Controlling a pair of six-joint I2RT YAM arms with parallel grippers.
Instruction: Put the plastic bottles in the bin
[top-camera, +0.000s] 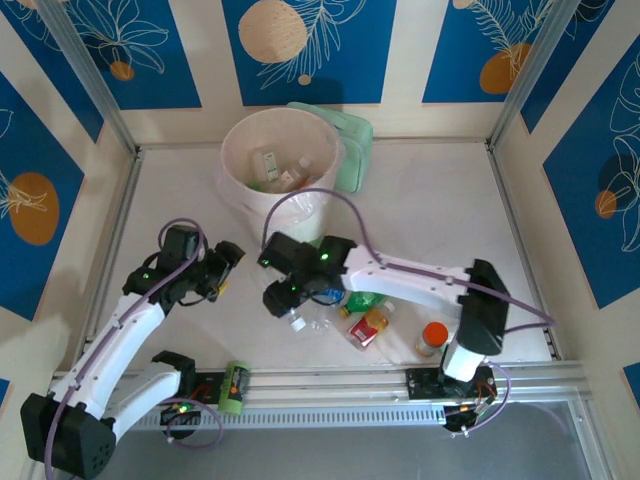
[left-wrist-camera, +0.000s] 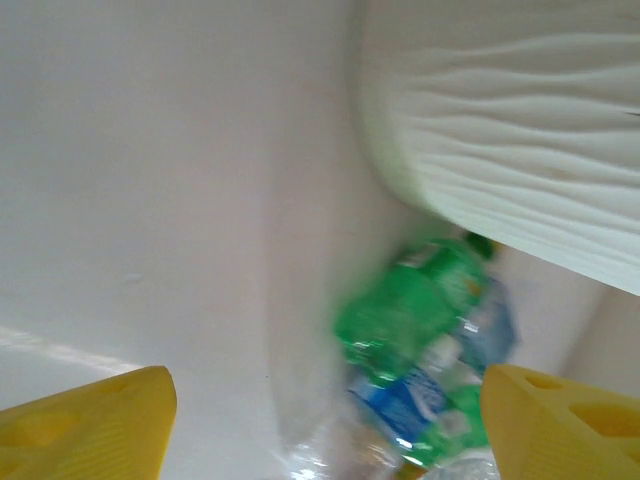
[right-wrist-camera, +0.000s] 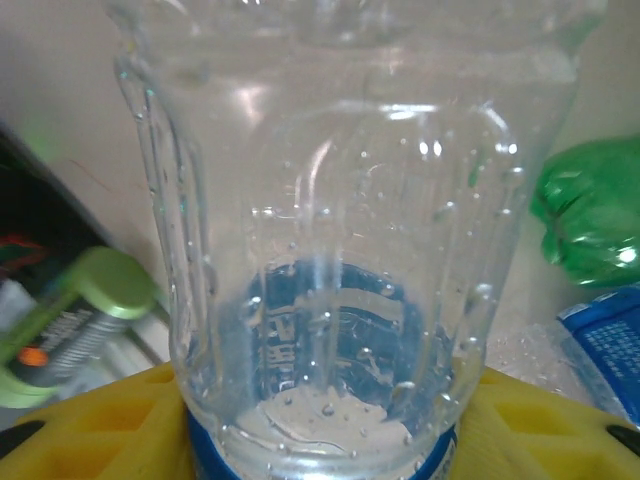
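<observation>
The clear bottle (right-wrist-camera: 320, 250) with the blue label sits base-first between the yellow pads of the right tool (right-wrist-camera: 320, 435). The jaws look narrow and pressed to both its sides, so I'd call it held. It is at the near-left edge of the heap of bottles (top-camera: 340, 305) in the middle of the counter (top-camera: 440, 220). A green bottle (top-camera: 362, 300) and the red-and-yellow one (top-camera: 370, 326) lie just beside it, and the orange-capped container (top-camera: 432, 338) is further right.

From here this looks like the pick-up step, partway through the job: a few bottles already lie in the bin (top-camera: 262, 212), and plenty remain outside. The next move calls for a clean lift clear of the neighbours, then a carry back over the rim before letting go.

The left tool (left-wrist-camera: 325, 420) stands wide with nothing in it, close on the left and facing the heap. That arm is the thing to steer round. The bin stands near, straight behind the heap, with hardly any counter between. A pale green box (top-camera: 355, 150) touches the bin at the back, and the metal rail (top-camera: 350, 385) bounds the near side.
</observation>
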